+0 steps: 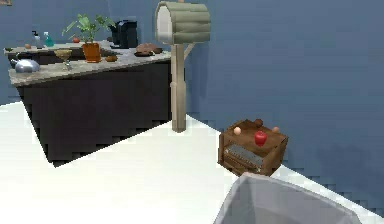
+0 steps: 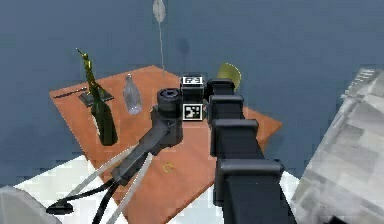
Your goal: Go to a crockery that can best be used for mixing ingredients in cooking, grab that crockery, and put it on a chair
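At least four things stand on the orange table (image 2: pixel 190 150) in the arm side view, among them a tall green bottle (image 2: pixel 102 108), taken here as the reference mark, a clear bottle (image 2: pixel 131 93) just to its right, and a yellow-green rounded vessel (image 2: pixel 230 75) well to its right at the table's far edge. By its shape, that vessel is judged to be the bowl wanted for mixing.

The arm (image 2: pixel 240 160) reaches out over the table, right of the green bottle, with its white markers (image 2: pixel 192 82) just left of the bowl. This reach is judged to serve the grab. Both bottles stand upright near the line of approach, so a sideways sweep could knock them over.

The end effector (image 2: pixel 85 205) has its dark body right of the green bottle. Its thin fingers trail down past the bottle's base toward the table's near edge, pointing away from the bowl. Whether it holds anything cannot be told, nor can its width.

Orientation of the bowl: it is round, so no long axis is evident. The markers and arm hide its lower part. Which way its mouth faces cannot be determined.
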